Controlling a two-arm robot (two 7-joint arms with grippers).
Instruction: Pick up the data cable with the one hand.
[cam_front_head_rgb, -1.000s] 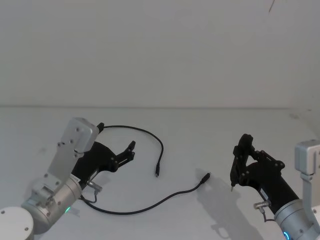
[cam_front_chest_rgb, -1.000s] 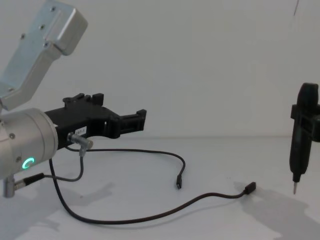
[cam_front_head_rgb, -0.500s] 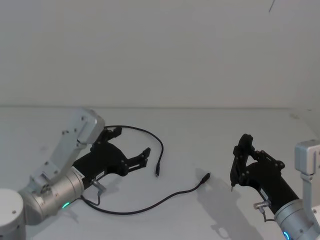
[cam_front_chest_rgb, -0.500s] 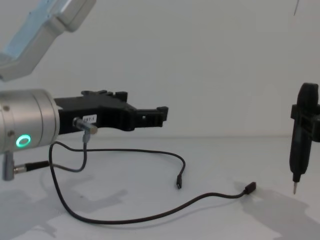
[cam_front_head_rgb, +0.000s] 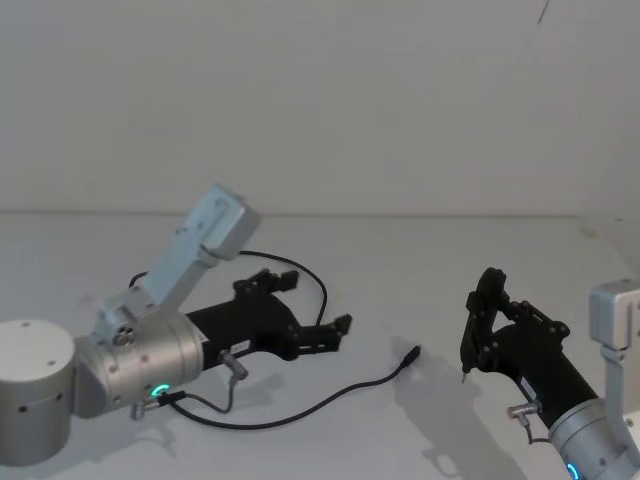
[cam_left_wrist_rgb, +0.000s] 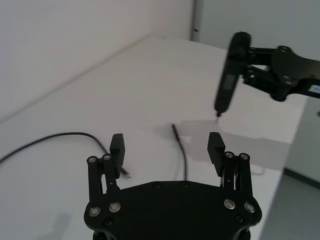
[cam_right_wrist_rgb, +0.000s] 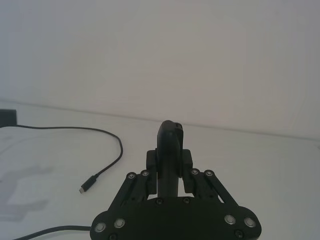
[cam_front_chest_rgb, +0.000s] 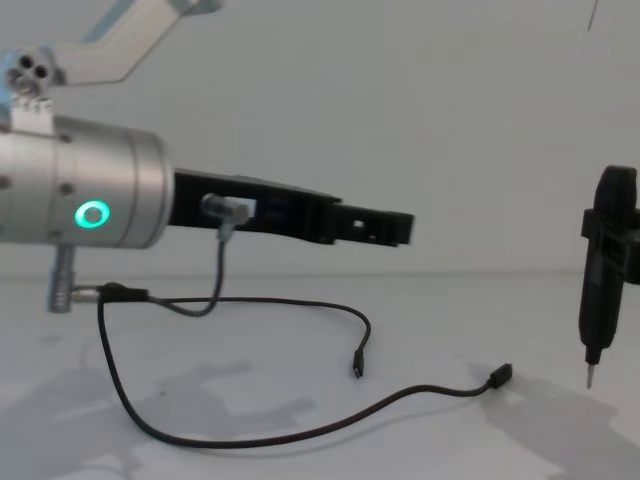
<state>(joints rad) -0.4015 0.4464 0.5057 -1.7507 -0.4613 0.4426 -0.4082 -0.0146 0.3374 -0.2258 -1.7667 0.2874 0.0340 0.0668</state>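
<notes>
Above worktop (cam_front_head_rgb: 420, 260) left gripper (cam_left_wrist_rgb: 166, 145) hovers, fingers (cam_left_wrist_rgb: 216, 142) wide, empty. Loose data cable (cam_front_head_rgb: 372, 379) lies on worktop, below and ahead. Best: lower straight, straddle one strand, close near surface. Parked right gripper (cam_front_head_rgb: 487, 318) clamps tool (cam_front_chest_rgb: 598, 290). Hidden: part of cable loop behind left arm (cam_front_head_rgb: 140, 350); gap to cable unclear.

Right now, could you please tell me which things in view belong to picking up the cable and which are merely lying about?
Part of the job:
- data cable, lying loose in a curve on the table
- left gripper, open, raised near the cable

Not part of it:
- slim pointed tool, clamped in the right gripper, off to the right
</notes>
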